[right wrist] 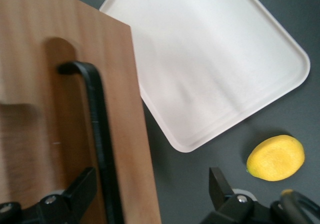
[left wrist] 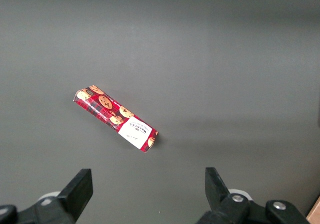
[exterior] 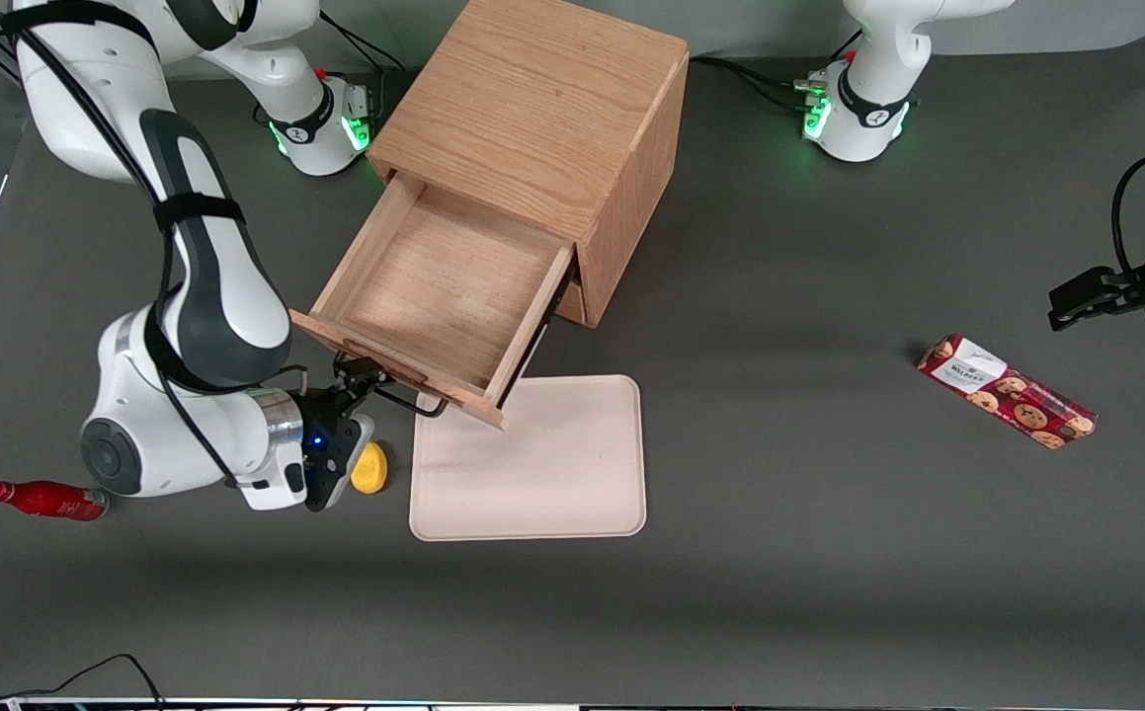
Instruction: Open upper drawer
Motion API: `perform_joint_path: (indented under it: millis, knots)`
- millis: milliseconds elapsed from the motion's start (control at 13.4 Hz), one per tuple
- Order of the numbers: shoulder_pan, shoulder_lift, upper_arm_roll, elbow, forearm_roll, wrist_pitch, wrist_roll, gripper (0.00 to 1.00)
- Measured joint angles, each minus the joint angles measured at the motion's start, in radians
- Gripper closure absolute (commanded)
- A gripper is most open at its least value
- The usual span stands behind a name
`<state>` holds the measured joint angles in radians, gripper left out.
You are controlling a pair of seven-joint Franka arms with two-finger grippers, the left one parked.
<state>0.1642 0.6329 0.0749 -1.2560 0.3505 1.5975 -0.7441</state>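
The upper drawer (exterior: 444,286) of the oak cabinet (exterior: 532,109) stands pulled far out, its bare wooden floor showing. Its front (right wrist: 40,84) overhangs the edge of a white tray. The thin black bar handle (exterior: 406,399) (right wrist: 100,134) runs along that front. My right gripper (exterior: 360,380) (right wrist: 150,189) is at the handle's end, nearer the front camera than the drawer, and is open. One finger (right wrist: 82,189) is against the drawer front beside the bar, while the other (right wrist: 217,184) hangs over bare table. The bar and the front's edge lie between them, ungripped.
A white tray (exterior: 532,464) (right wrist: 210,59) lies in front of the drawer, partly under its front. A yellow lemon (exterior: 369,468) (right wrist: 276,157) sits beside my wrist. A red bottle (exterior: 43,499) lies at the working arm's end, and a cookie pack (exterior: 1007,390) (left wrist: 115,119) toward the parked arm's end.
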Motion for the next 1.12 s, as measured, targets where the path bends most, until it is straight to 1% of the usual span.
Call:
perform_joint_path:
  millis: [372, 521, 670, 819, 893, 967, 1116]
  knots:
    - [0.001, -0.108, 0.002, 0.020, -0.014, -0.035, 0.076, 0.00]
    - [0.000, -0.171, 0.002, 0.022, -0.040, -0.067, 0.142, 0.00]
    - [0.000, -0.242, 0.001, 0.018, -0.091, -0.115, 0.277, 0.00]
    - [0.001, -0.320, 0.002, -0.009, -0.170, -0.137, 0.407, 0.00]
    - [0.001, -0.356, -0.002, -0.031, -0.202, -0.142, 0.434, 0.00]
    - [0.001, -0.388, -0.014, -0.057, -0.222, -0.143, 0.451, 0.00]
    - [0.000, -0.449, -0.062, -0.106, -0.272, -0.143, 0.485, 0.00]
